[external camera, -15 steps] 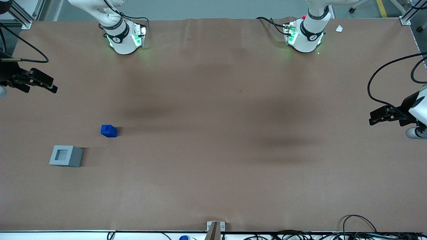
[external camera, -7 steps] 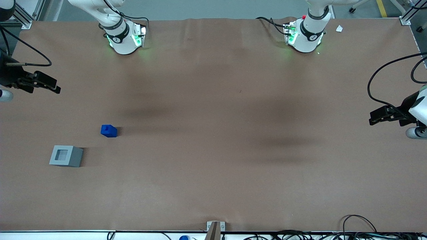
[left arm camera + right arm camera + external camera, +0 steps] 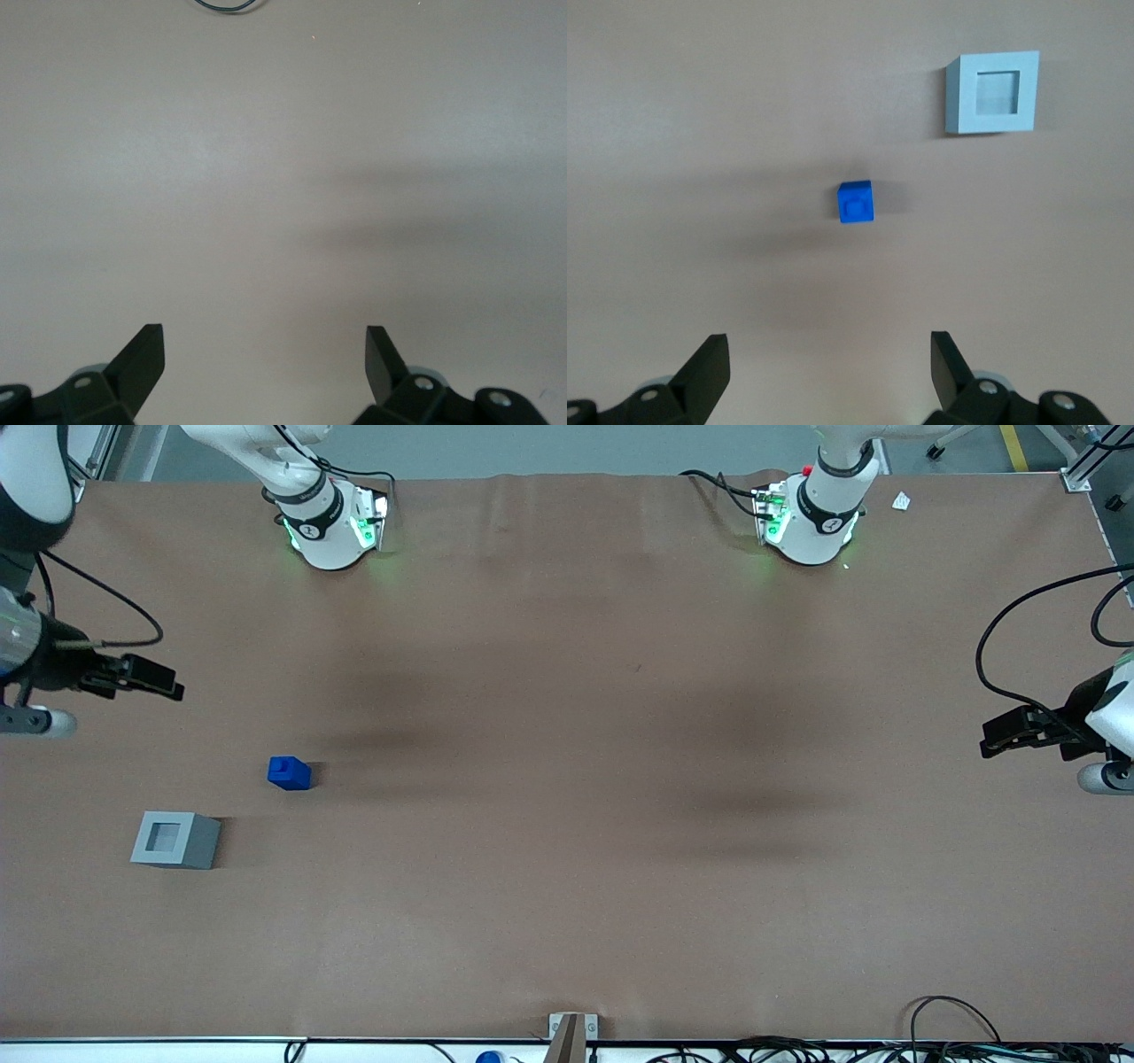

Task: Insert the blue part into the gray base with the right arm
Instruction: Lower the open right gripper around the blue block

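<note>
Since a second ago my pincer (image 3: 168,689) has travelled inward from the working arm's end of the surface (image 3: 567,797) and nearer to the front camera, closing part of the gap to the blue part (image 3: 289,773). Nothing else has shifted: the blue part and the gray base (image 3: 175,840) sit exactly where they were.

From the right wrist view I see the pincer's fingers (image 3: 709,367) spread wide apart and holding nothing, with the blue part (image 3: 855,202) ahead of them and roughly centred between them. It stands upright, stud facing up. The gray base (image 3: 992,92) lies apart from it, socket open and unobstructed; it is nearer to the front camera than the blue part and closer to the working arm's end.

I read this as the approach phase, with the grasp not yet begun. The pincer remains high and well apart from the block, so I judge the next stretch calls for more travel over the blue part, then a descent to straddle it.
</note>
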You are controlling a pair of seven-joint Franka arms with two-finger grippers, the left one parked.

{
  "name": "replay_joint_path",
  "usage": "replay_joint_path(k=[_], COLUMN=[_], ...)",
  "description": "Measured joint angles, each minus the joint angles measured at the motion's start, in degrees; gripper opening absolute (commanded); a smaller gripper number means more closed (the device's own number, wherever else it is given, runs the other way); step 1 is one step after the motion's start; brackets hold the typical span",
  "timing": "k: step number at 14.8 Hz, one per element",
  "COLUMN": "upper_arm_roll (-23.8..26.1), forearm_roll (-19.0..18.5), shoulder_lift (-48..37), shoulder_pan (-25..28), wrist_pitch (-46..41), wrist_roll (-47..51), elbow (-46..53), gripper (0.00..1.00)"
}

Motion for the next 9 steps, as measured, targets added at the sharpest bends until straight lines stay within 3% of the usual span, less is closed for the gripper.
replay_joint_path(k=[9], upper_arm_roll=[0.01], forearm_roll=[-0.03], shoulder_lift=[11.86], shoulder_pan=[0.36], wrist_pitch=[19.76], wrist_roll=[0.00], elbow=[-9.33], gripper=[1.00])
